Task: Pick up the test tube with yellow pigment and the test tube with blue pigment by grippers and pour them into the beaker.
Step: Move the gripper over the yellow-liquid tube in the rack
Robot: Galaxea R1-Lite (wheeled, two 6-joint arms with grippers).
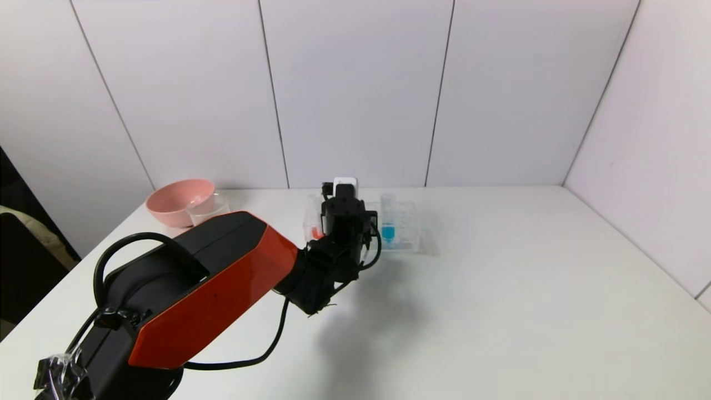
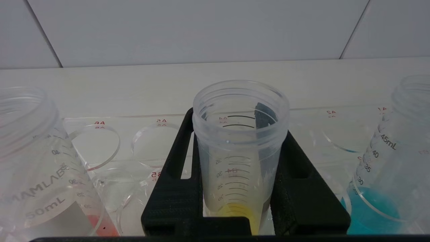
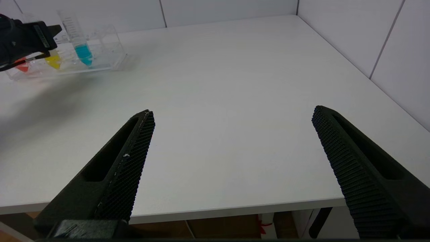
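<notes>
Left gripper jaws clamped on yellow tube, clear, graduated, yellow patch at tip, upright in rack between red tube and blue tube, right gripper jaws apart over surface.

A glossy orange-and-black arm shell trails looping black cables, ending in black, ridge-textured wedge jaws.

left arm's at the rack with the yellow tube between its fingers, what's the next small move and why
Probably lift straight up. The left pincer looks closed on the test tube with yellow pigment, which sits upright in the rack between the red tube and the test tube with blue pigment, so any tilt would bump them.
</notes>
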